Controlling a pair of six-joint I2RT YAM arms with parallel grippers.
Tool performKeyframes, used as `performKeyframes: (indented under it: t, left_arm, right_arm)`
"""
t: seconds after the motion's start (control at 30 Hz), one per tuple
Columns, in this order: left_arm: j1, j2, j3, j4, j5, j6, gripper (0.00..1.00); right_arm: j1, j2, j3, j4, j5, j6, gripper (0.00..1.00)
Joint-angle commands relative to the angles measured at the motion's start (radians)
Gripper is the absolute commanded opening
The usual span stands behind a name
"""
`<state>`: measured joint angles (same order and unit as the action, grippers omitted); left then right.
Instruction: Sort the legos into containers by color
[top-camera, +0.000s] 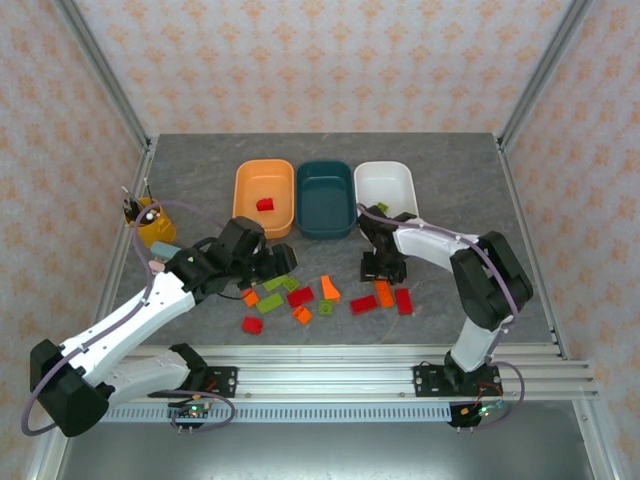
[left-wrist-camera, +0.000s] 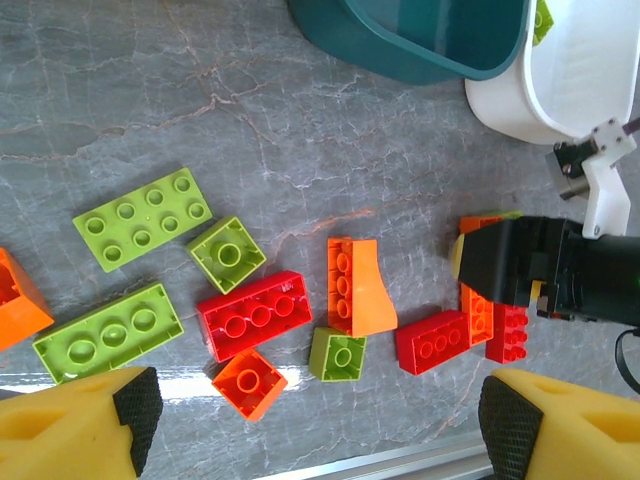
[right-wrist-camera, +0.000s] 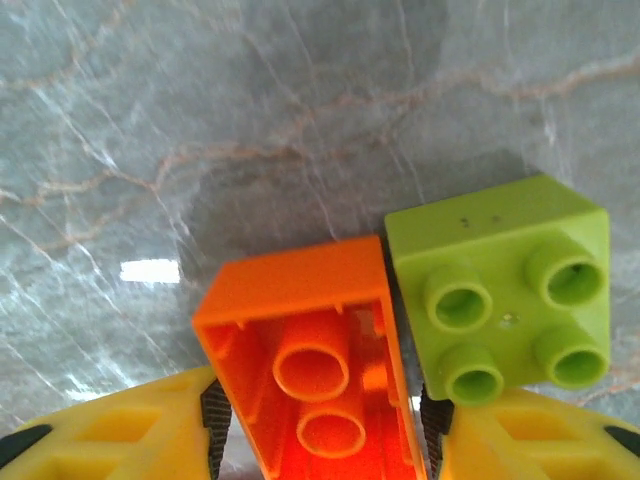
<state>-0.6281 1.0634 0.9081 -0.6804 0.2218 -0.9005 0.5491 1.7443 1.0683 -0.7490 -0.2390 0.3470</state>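
Three containers stand in a row at the back: an orange tub (top-camera: 248, 180) with a red lego (top-camera: 266, 204) in it, a teal tub (top-camera: 325, 205), and a white tub (top-camera: 392, 180) with a green lego (top-camera: 381, 208). Several red, orange and green legos lie scattered in front, among them a red brick (left-wrist-camera: 255, 313), an orange sloped brick (left-wrist-camera: 357, 287) and a green plate (left-wrist-camera: 142, 218). My left gripper (left-wrist-camera: 315, 420) hangs open above them with nothing between its fingers. My right gripper (right-wrist-camera: 322, 420) is closing on an upside-down orange lego (right-wrist-camera: 310, 320), with a green lego (right-wrist-camera: 505, 290) touching it on the right.
A yellow pen cup (top-camera: 152, 225) and a pale blue-and-pink block (top-camera: 162, 252) sit at the left, by my left arm. The metal rail (top-camera: 380, 375) runs along the near edge. My right gripper (left-wrist-camera: 540, 265) stands at the right end of the lego pile, close to the white tub (left-wrist-camera: 580, 80).
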Motion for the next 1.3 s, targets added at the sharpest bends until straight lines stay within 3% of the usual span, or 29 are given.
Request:
performKeyframes:
  t: [0.0,0.17,0.3,0.5,0.6,0.77,1.03,1.1,1.27]
  left_arm:
    - [-0.014,0.010,0.032,0.026,-0.034,-0.017,0.86]
    - [-0.027,0.011,0.040,0.031,-0.046,-0.018,0.85]
    - [-0.028,-0.011,0.058,0.017,-0.075,-0.018,0.85]
    - [-0.029,-0.037,0.138,-0.025,-0.147,-0.019,0.85]
    - [-0.028,-0.033,0.201,-0.068,-0.215,-0.013,0.85]
    - [-0.027,-0.031,0.266,-0.112,-0.300,-0.019,0.85]
    - [-0.027,-0.058,0.250,-0.190,-0.315,-0.056,0.85]
    - [-0.028,-0.074,0.237,-0.215,-0.314,-0.072,0.85]
    - [-0.027,-0.096,0.192,-0.290,-0.285,-0.112,0.84]
  right_arm:
    - [0.003,0.021,0.042,0.010,0.052,-0.023,0.51]
    - [0.005,0.033,0.053,0.007,0.041,-0.016,0.36]
    - [0.013,-0.029,0.044,-0.011,0.048,0.006,0.31]
    - [0.088,-0.152,0.132,-0.097,0.081,0.042,0.30]
    - [0.100,-0.126,0.252,-0.105,0.079,0.067,0.30]
    - [0.091,0.144,0.596,-0.115,0.061,0.048,0.30]
    - [0.021,0.629,1.178,-0.239,0.037,0.071,0.33]
    - [0.014,0.710,1.284,-0.264,0.026,0.058,0.37]
    - [0.006,0.816,1.451,-0.345,0.013,0.039,0.59]
